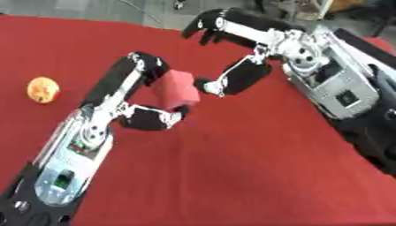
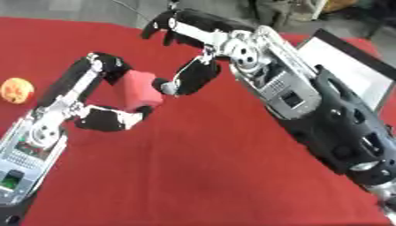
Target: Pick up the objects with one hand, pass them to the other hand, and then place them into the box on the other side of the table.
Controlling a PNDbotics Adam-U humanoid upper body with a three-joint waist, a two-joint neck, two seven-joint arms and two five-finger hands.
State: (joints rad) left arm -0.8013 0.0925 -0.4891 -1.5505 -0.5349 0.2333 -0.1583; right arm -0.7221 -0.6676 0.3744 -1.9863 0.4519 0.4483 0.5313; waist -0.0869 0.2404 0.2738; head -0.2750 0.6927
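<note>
A: Where do we stand with the red block [image 1: 176, 90]?

B: We have it off the red table [image 1: 255, 167], in our left hand [image 1: 143, 115]. The fingers arch over its far side and the thumb curls under its near corner, so that hand pinches it from two sides.

A: And our right hand [image 1: 240, 66]?

B: It has reached in from the other side. Its thumb tip touches the block's right face, while the long fingers are spread and held above and beyond the block, not closed on it. So we judge the pick-up done and the pass only begun: the block sits between our two hands, carried by the left alone.

A: What is left, then?

B: The right hand must close on the block, the left must let go, and then we carry it to the box. Beyond our right forearm, in the right eye view, we see a pale open container [image 2: 348, 70] at the table's edge; that may be the box, though we cannot be sure.

A: Anything else waiting?

B: An orange ball [image 1: 43, 89] lies on the table well to the outside of our left hand, untouched. We take it as the next object, with the whole cycle ahead of it.
</note>
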